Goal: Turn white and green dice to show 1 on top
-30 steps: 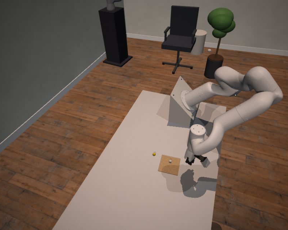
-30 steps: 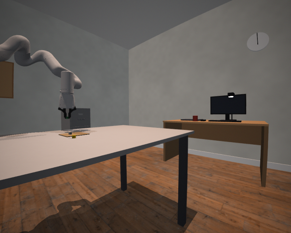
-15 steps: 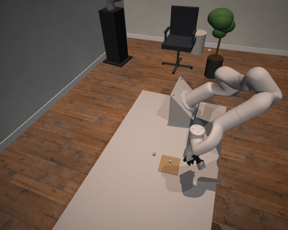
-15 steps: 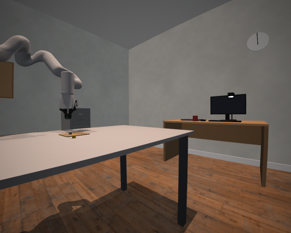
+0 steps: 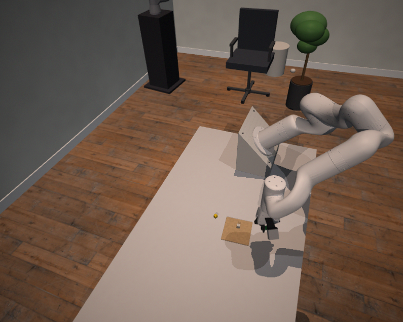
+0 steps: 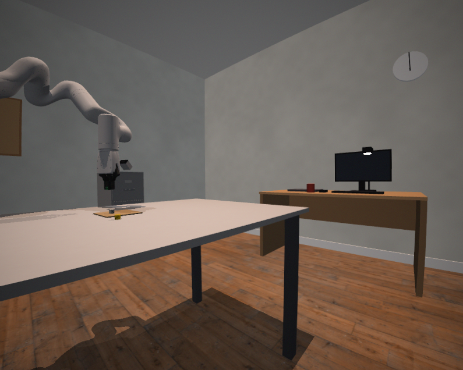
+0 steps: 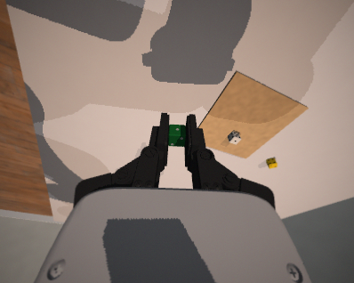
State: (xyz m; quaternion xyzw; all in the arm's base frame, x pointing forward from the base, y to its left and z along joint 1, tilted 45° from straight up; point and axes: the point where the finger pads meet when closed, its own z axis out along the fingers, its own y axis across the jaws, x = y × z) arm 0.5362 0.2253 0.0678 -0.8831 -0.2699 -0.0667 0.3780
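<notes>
My gripper (image 5: pixel 265 228) (image 6: pixel 109 187) (image 7: pixel 177 125) is shut on the green die (image 7: pixel 177 135) and holds it in the air above the table, beside the mat. A single pip shows on one of the green die's visible faces and two on the other in the wrist view; its upper face is unclear. The tan mat (image 5: pixel 243 238) (image 6: pixel 132 213) (image 7: pixel 266 104) lies flat. The white die (image 5: pixel 238 225) (image 6: pixel 111 211) (image 7: pixel 234 137) rests on it; a pale face with one pip shows in the wrist view, but which face is on top is unclear. The yellow die (image 5: pixel 215 215) (image 6: pixel 117 217) (image 7: pixel 271 163) lies off the mat.
The pale table (image 5: pixel 167 242) (image 6: pixel 207 214) carries the arm's slanted base mount (image 5: pixel 250 156) behind the mat. The arm's shadow falls on the table and part of the mat. A desk (image 6: pixel 343 206) with a monitor stands well beyond the table.
</notes>
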